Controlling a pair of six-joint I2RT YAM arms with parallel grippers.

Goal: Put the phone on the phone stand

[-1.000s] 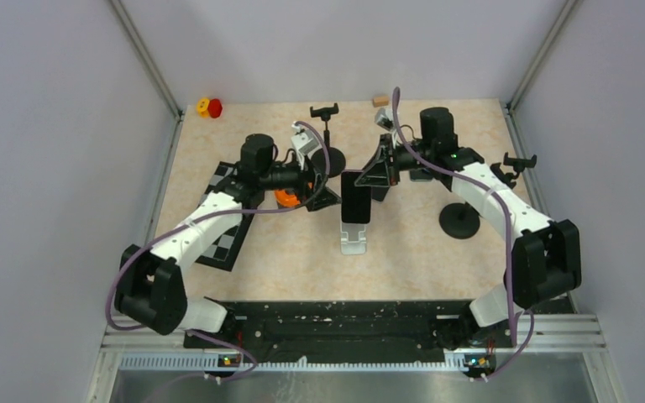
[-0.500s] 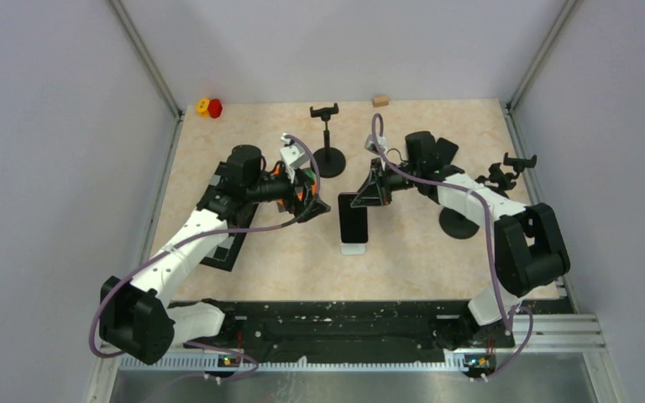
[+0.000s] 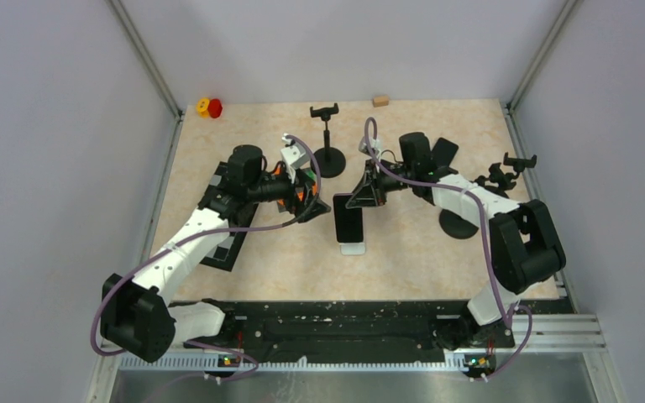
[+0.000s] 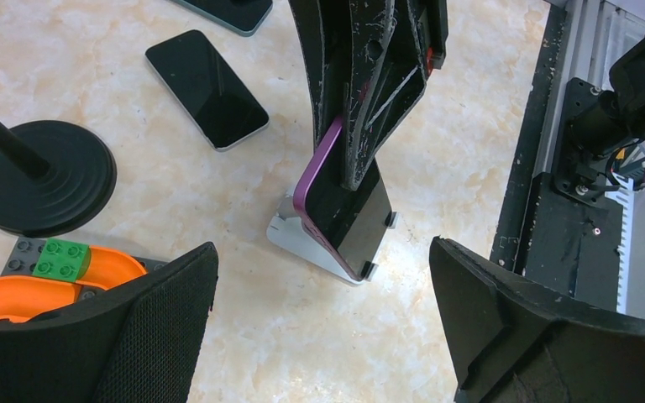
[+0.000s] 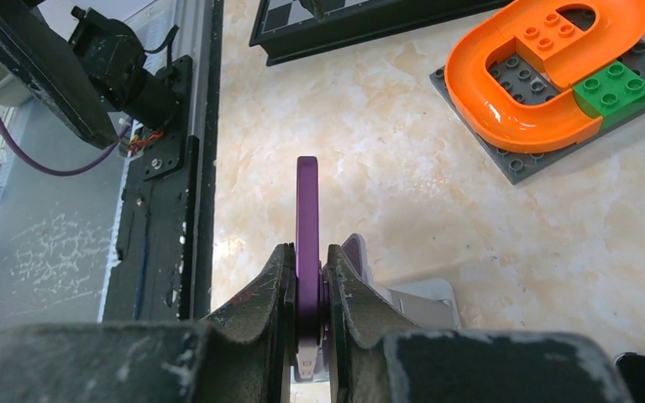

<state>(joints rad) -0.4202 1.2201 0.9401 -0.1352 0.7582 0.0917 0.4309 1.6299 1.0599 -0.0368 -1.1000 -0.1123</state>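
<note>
Overhead view of a beige marbled table (image 3: pixel 420 252) with two robot arms reaching inward from the near edge. The right gripper (image 3: pixel 358 198) is closed tight on the top edge of a phone (image 3: pixel 348 220); its own wrist camera shows the purple case edge-on, pinched between the two dark fingers (image 5: pixel 260 294). The phone stands nearly upright, screen facing the near edge of the table, in the middle of the table. Seen from the left wrist camera, it leans back against a small silver phone stand (image 4: pixel 301 238), and its lower edge appears to sit in the stand's front lip.

The left gripper (image 4: pixel 321 246) holds nothing; its padded fingers (image 4: pixel 159 319) are spread as wide as they go, hovering just left of the phone and apart from it.

A second phone (image 4: pixel 207 88) lies flat on the table, screen up, beyond the stand. A tall black holder with a round base (image 3: pixel 329 159) stands behind the left gripper; another round black base (image 3: pixel 458 223) sits under the right arm. An orange curved toy track (image 5: pixel 546 75) with a green brick (image 5: pixel 613 88) rests on a grey plate beside a checkerboard (image 3: pixel 231 239) on the left. A red and yellow object (image 3: pixel 210 107) and a small wooden block (image 3: pixel 380 101) lie at the far edge.
</note>
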